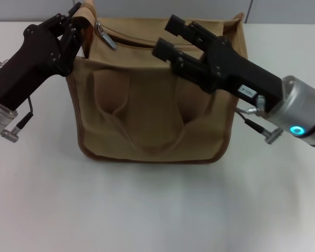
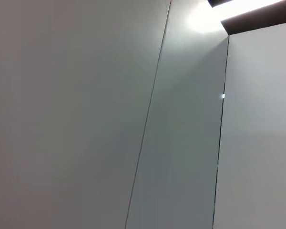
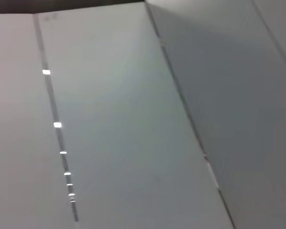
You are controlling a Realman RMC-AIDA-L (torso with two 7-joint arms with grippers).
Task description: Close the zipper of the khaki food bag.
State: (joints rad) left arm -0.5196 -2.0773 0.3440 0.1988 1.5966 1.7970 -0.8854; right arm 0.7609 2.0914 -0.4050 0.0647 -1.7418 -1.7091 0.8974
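Note:
The khaki food bag [image 1: 152,110] stands upright in the middle of the white table, its two looped handles hanging down its front. The zipper [image 1: 134,41] runs along the top, with a dark gap showing behind it. Its silver pull tab [image 1: 106,37] lies near the bag's left end. My left gripper [image 1: 77,29] is at the bag's top left corner, shut on the fabric end there. My right gripper [image 1: 170,38] hovers open over the top of the bag, right of the middle, and holds nothing. Both wrist views show only grey wall panels.
The white table [image 1: 147,210] stretches in front of the bag and to both sides. My right arm [image 1: 262,89] crosses over the bag's right upper corner. A grey wall stands behind the table.

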